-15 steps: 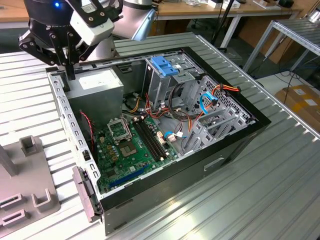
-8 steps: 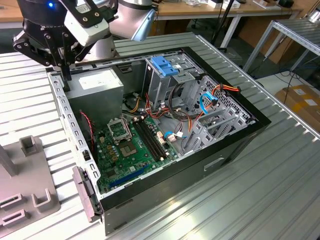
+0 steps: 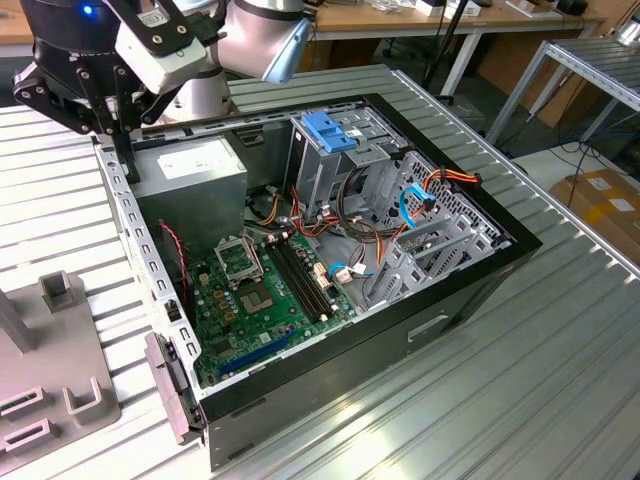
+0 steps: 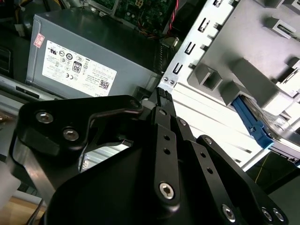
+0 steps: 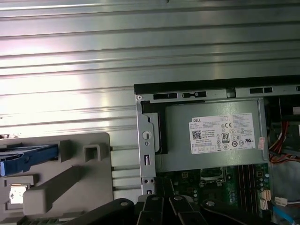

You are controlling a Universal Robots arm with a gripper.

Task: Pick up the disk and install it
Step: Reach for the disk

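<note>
Blue-framed disk [image 5: 28,157] is lying on the grey fixture [image 5: 89,185], well apart from the gripper [image 4: 162,93], whose jaws are sitting closed, empty.

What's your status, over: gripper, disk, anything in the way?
Gripper at case wall, beside power supply, not on disk. Disk in grey holder outside case. Wall is nearest obstacle.

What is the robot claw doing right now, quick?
Gripper: closed, empty; it hangs beside the power supply, and the disk lies apart in its grey holder.
</note>
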